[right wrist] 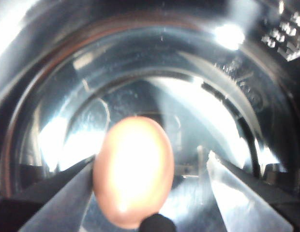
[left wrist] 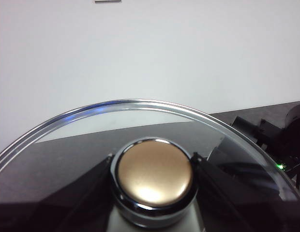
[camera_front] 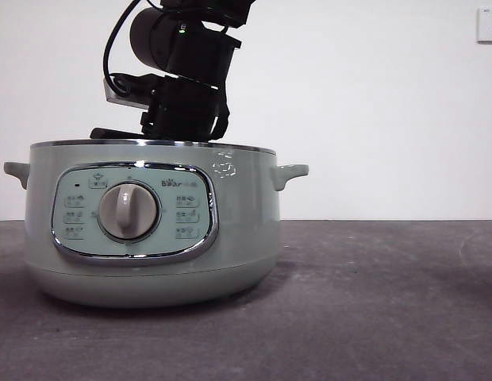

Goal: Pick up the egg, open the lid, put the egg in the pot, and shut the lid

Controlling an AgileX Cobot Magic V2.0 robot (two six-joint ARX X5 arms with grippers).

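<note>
The sage-green pot stands at the table's left with no lid on it. My right arm reaches down into it from above, so the rim hides the gripper in the front view. Inside the shiny pot bowl, my right gripper is open. The brown-orange egg lies against one jaw, with a clear gap to the other. My left gripper is shut on the knob of the glass lid, held up in front of the white wall.
The pot's control panel and dial face the front camera. Dark table stretches to the right of the pot. Part of the other arm shows through the lid's glass.
</note>
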